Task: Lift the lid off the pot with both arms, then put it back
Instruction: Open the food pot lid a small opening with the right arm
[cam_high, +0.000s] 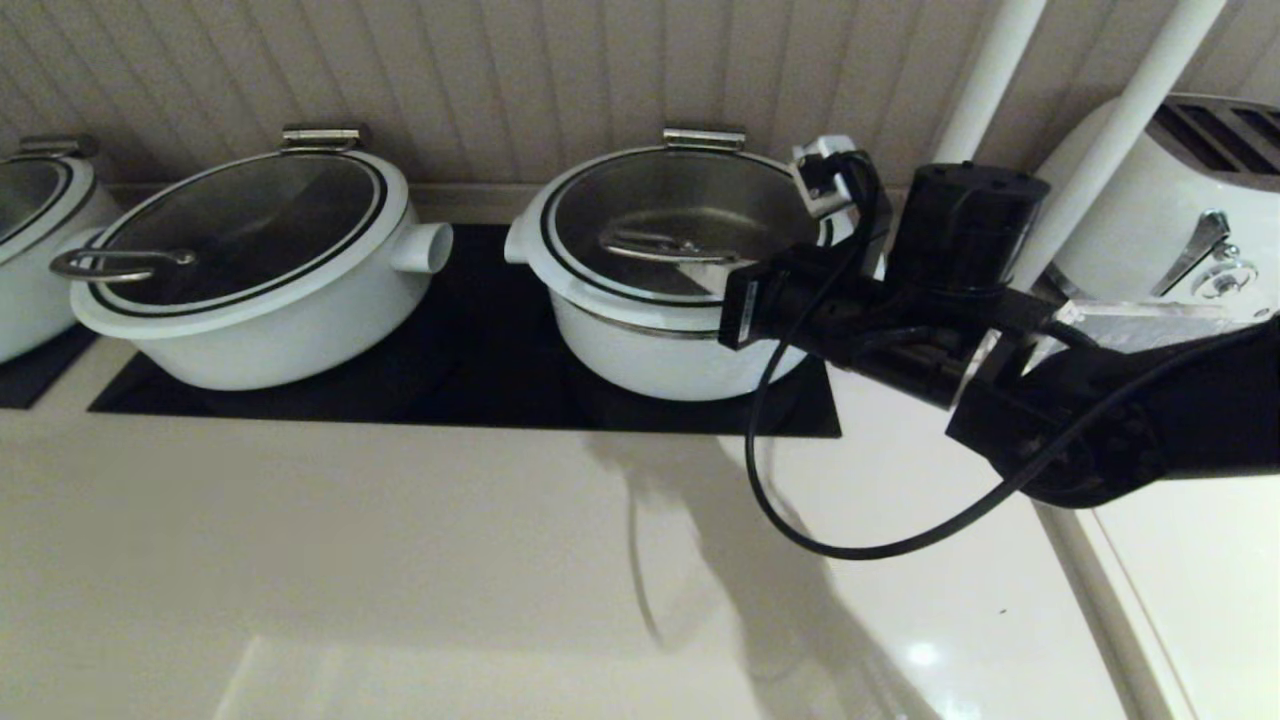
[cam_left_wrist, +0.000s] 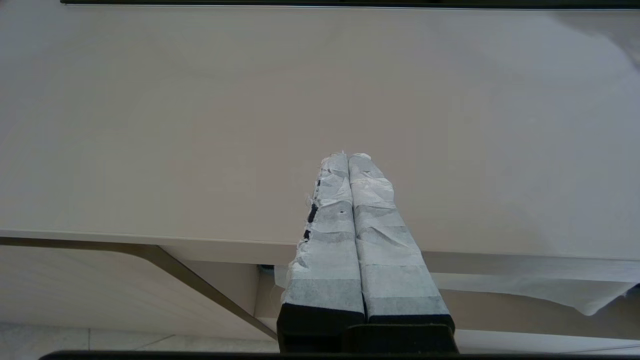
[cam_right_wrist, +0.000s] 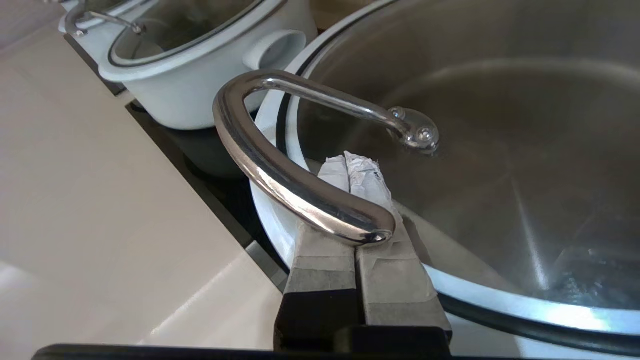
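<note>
The white pot (cam_high: 660, 365) stands on the right part of a black mat, with the glass lid (cam_high: 640, 195) on it and the steel hinge at the back. A thin steel band shows under the lid's front rim. My right gripper (cam_right_wrist: 350, 162) is shut, and its taped fingers are pushed in under the steel loop handle (cam_right_wrist: 280, 175), between the handle and the lid glass (cam_right_wrist: 500, 150). The handle lies across the top of the fingers. In the head view the handle (cam_high: 655, 243) shows just left of the right wrist. My left gripper (cam_left_wrist: 348, 157) is shut and empty over the bare counter, out of the head view.
A wider white pot (cam_high: 270, 300) with a dark lid stands to the left on the same mat (cam_high: 470, 380). A third pot (cam_high: 30, 250) is at the far left. A white appliance (cam_high: 1180, 220) and two white poles (cam_high: 990, 80) stand at the right. A loose cable (cam_high: 800, 520) hangs under the right arm.
</note>
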